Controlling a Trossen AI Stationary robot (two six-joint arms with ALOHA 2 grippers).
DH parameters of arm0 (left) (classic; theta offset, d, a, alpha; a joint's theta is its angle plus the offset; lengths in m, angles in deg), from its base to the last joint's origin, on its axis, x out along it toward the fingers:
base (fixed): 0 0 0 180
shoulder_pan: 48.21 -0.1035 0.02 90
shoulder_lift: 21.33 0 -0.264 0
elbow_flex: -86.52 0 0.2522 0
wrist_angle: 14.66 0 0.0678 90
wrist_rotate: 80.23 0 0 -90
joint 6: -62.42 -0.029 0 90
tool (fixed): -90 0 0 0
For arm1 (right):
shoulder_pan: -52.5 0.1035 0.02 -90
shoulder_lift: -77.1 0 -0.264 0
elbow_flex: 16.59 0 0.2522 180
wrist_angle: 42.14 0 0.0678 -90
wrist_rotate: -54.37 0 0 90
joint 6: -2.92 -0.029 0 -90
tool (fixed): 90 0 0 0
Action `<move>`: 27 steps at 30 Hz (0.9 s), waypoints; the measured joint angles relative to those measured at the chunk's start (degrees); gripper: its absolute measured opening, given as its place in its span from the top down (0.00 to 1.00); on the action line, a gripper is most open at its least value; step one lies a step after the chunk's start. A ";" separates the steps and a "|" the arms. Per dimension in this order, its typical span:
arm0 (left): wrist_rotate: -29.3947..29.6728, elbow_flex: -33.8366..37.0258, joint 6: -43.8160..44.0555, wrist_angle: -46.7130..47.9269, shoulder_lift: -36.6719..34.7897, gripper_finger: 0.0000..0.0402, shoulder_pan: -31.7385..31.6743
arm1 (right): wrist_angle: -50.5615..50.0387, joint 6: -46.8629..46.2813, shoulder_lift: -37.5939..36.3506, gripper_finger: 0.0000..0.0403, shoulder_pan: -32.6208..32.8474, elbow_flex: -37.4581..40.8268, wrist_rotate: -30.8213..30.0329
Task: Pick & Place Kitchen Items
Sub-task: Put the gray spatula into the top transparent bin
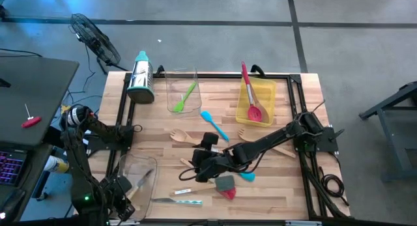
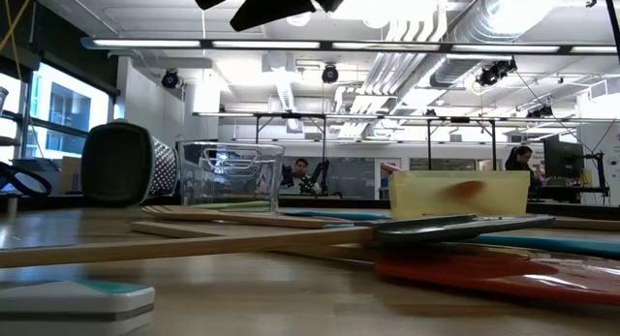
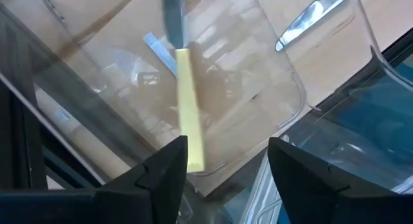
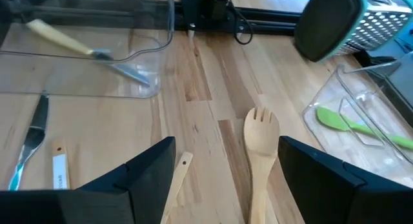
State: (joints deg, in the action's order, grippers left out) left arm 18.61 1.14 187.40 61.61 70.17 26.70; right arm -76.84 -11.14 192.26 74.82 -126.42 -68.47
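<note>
A: High view first. Where are you?

B: My left gripper sits at the table's seven o'clock corner, over the clear bin there. A knife with a pale handle lies inside that bin. My right gripper is reached out to mid-table, hovering above the wooden utensils. Wooden fork at its eleven o'clock, blue spatula at twelve, grey spatula and red spatula at five.

A: Far side?

B: Green spatula in a second clear bin, red spoon in the yellow bin, grater at the far left corner.

A: Low view?

B: Utensils lying flat across the foreground; grater, clear bin, yellow bin behind. Grippers not readable here.

A: Left wrist view?

B: My fingers stand apart, nothing between them. The knife's yellowish handle is below in the bin, clear of my pads.

A: Right wrist view?

B: Fingers spread wide, empty. Wooden fork lies on the table between them, ahead. A slim knife at nine o'clock.
</note>
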 joint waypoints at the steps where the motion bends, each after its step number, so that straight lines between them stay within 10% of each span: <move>1: -0.06 0.00 0.09 0.07 0.00 0.48 -0.38 | 0.34 0.57 0.00 0.34 -0.04 0.00 0.77; 13: -0.94 -8.55 -7.01 7.23 -0.02 0.47 -5.79 | 4.48 10.29 0.00 0.34 0.03 0.00 32.55; 27: 14.17 -14.53 -35.99 9.22 -0.04 0.47 -16.45 | -7.10 -1.75 0.00 0.34 0.30 0.00 45.42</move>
State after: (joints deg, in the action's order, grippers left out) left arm 32.78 -13.39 151.41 70.83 70.13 10.25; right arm -83.94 -12.89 192.26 75.12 -126.42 -23.05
